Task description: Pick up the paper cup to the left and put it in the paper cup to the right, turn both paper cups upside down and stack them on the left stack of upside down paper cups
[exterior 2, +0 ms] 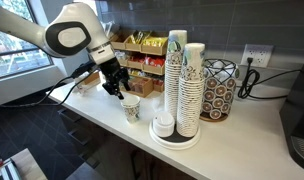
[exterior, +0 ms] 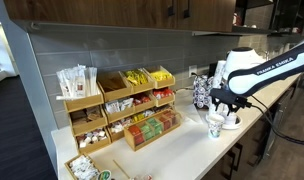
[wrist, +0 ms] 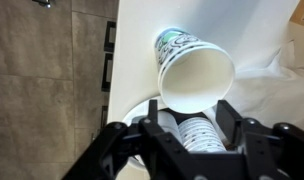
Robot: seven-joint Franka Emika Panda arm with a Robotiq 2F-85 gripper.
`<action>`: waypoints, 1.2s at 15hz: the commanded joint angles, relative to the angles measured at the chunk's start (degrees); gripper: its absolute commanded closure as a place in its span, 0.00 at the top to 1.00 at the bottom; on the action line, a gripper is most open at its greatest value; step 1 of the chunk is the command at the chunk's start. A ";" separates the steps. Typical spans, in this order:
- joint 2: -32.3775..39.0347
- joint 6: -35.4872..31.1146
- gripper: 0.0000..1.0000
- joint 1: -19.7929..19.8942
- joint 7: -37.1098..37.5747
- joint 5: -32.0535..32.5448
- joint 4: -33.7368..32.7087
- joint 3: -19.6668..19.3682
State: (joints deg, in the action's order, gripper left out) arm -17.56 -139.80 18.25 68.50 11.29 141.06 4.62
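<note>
The tool [exterior 2: 116, 92] is held open near an upright paper cup [exterior 2: 130, 108]; inverting and stacking are judged not yet done.

The Franka arm [exterior 2: 32, 28] is white with rounded links, a dark grey disc cap [exterior 2: 67, 38] on 1 joint and white lettering on a dark band [exterior: 260, 68] along a link. A matte black Robotiq gripper [exterior 2: 118, 92] sits at its 5 o'clock end.
</note>
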 commanded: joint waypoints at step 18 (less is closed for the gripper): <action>12.27 3.24 1.00 -9.50 -1.11 -1.48 -5.44 -3.42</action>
State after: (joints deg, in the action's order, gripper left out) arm -7.38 -137.58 10.98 68.38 11.92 137.67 2.46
